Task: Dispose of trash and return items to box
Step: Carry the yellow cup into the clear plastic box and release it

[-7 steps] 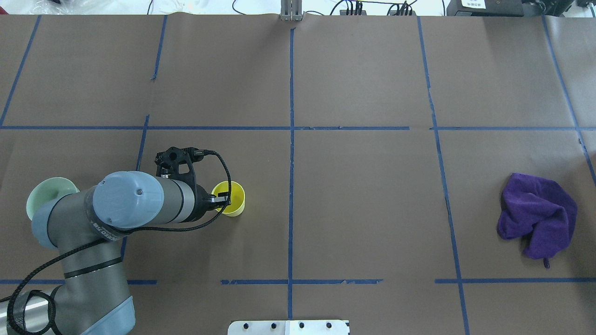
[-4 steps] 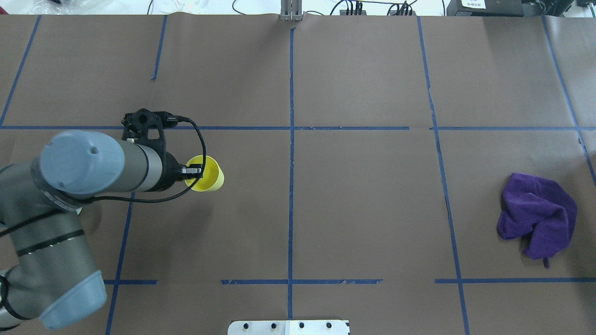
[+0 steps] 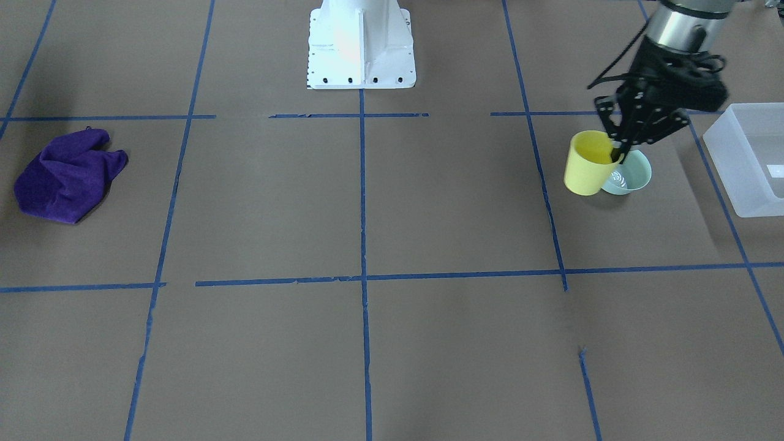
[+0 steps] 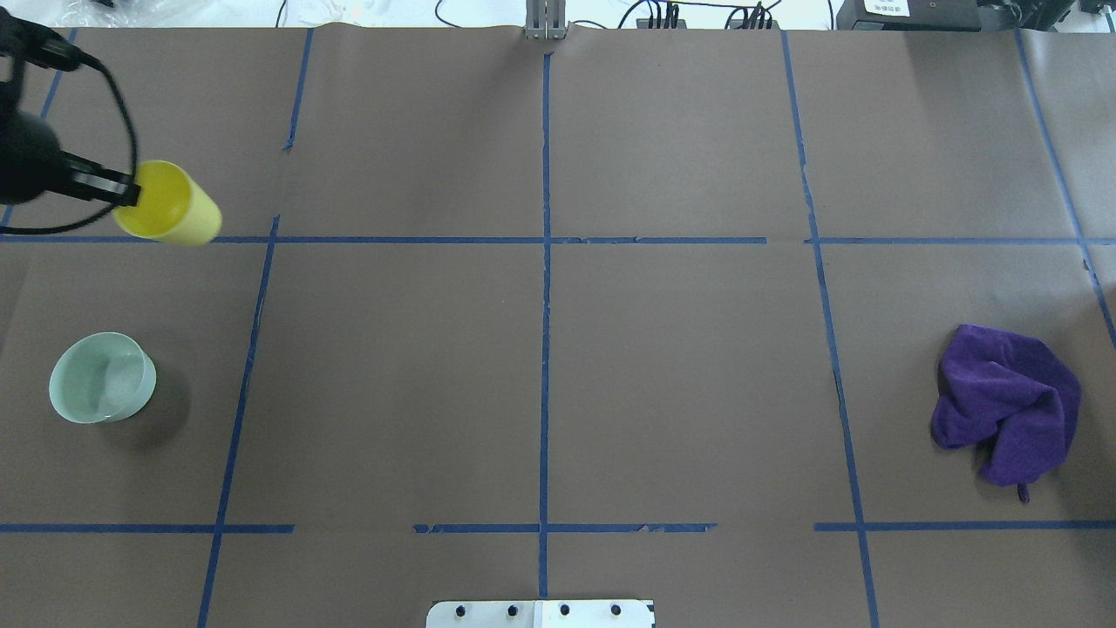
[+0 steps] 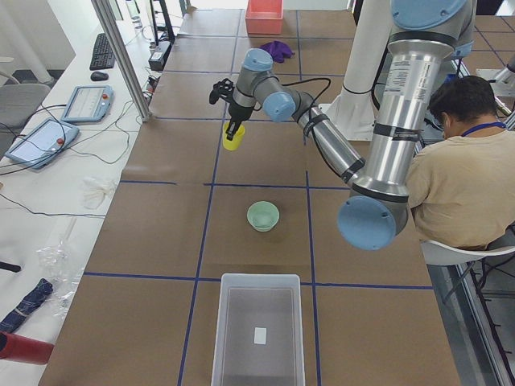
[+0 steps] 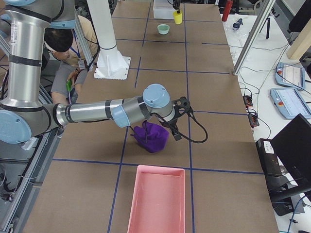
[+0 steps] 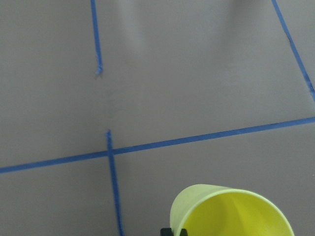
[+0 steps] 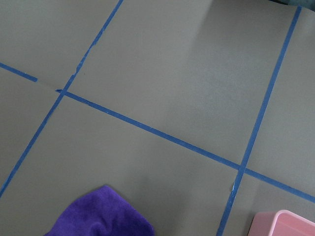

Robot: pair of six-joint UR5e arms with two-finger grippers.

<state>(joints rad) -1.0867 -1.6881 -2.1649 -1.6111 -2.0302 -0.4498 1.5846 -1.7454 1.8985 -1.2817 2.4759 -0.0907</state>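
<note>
Seen from the front, the left gripper (image 3: 615, 153) is clenched on the rim of the yellow cup (image 3: 587, 166), with the box (image 3: 744, 184) at the right edge. Overhead, the cup is held up far left, well apart from the mint bowl (image 4: 101, 377) nearer the robot. From the right end, the right gripper (image 6: 176, 134) hovers beside the purple cloth (image 6: 150, 137); whether it is released or clenched, I cannot tell.

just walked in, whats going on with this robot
The left gripper holds the yellow cup by its rim, in the air above the table. The green bowl sits on the table, untouched, and the box at the robot's left end holds only a small white label. At the other end the right gripper hangs over the purple cloth; whether it is open, I cannot tell.
</note>
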